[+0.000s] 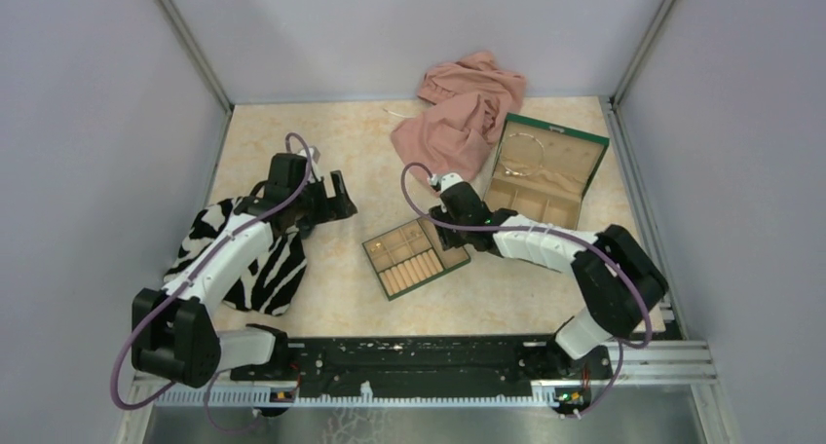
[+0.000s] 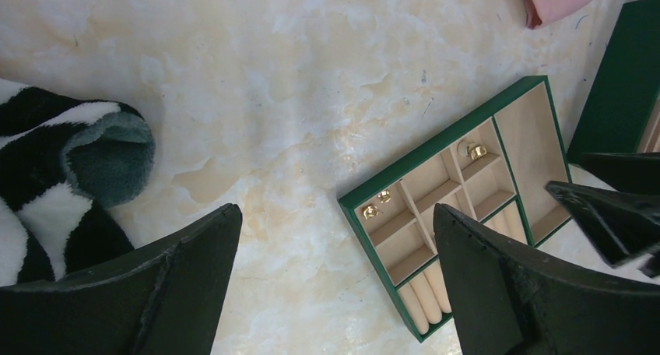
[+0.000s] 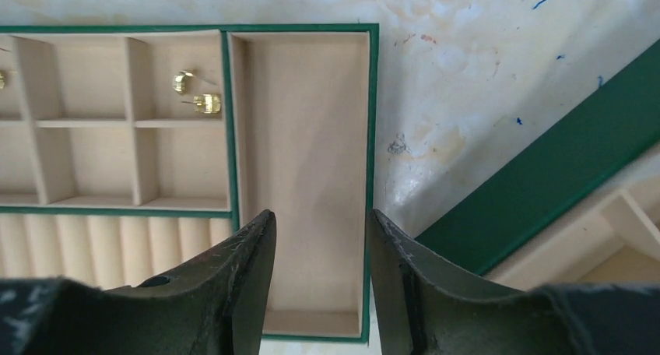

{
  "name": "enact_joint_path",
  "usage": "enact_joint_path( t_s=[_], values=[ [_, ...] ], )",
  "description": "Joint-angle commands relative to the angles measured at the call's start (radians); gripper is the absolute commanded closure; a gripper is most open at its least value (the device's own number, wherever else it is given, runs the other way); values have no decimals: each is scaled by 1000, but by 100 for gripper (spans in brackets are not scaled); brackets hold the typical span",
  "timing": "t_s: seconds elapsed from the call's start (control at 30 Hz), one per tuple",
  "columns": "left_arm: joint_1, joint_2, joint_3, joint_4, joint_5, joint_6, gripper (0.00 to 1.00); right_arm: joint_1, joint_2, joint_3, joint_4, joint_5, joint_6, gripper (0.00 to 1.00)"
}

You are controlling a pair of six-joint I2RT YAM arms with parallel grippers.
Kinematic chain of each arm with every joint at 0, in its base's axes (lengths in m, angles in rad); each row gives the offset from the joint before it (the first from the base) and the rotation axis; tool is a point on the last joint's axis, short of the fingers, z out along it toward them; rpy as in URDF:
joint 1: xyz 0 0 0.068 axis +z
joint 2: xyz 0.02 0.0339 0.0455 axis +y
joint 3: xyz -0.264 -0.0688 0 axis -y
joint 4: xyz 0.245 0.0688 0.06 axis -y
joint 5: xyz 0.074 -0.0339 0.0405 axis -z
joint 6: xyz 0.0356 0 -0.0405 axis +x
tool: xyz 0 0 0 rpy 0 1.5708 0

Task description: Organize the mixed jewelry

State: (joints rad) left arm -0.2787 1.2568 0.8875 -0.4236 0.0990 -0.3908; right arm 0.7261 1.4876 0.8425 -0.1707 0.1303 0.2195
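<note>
A thin silvery chain necklace [image 1: 516,138] lies in a loop inside the open green box [image 1: 590,167] at the back right. Tiny gold pieces sit in the small green-edged tray [image 1: 382,274]: one pair [image 2: 377,204] in a left cell and another pair [image 3: 196,92] in a cell beside the long compartment. My right gripper [image 3: 321,219] is open and empty, hovering over the tray's long empty compartment [image 3: 311,121]. My left gripper [image 2: 335,223] is open and empty above bare table, left of the tray [image 2: 373,185].
A pink cloth [image 1: 466,113] lies at the back centre, touching the green box. A zebra-striped cloth [image 1: 248,269] lies under my left arm. The box's green side [image 3: 545,176] is just right of my right gripper. Grey walls close in the table.
</note>
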Motion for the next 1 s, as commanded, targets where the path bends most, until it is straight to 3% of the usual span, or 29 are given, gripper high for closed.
enact_joint_path(
  t_s=[0.0, 0.3, 0.43, 0.53, 0.97],
  values=[
    [3, 18, 22, 36, 64, -27, 1, 2, 84, 66, 44, 42, -47, 53],
    [3, 41, 21, 2, 29, -17, 1, 1, 151, 43, 73, 33, -23, 56],
    [3, 45, 6, 3, 41, -12, 1, 2, 147, 36, 61, 20, -13, 77],
    [3, 40, 2, 7, 34, -10, 1, 1, 127, 37, 52, 27, -10, 100],
    [3, 34, 1, 38, 62, -2, 1, -20, -64, 121, -133, 25, 19, 100]
  ],
)
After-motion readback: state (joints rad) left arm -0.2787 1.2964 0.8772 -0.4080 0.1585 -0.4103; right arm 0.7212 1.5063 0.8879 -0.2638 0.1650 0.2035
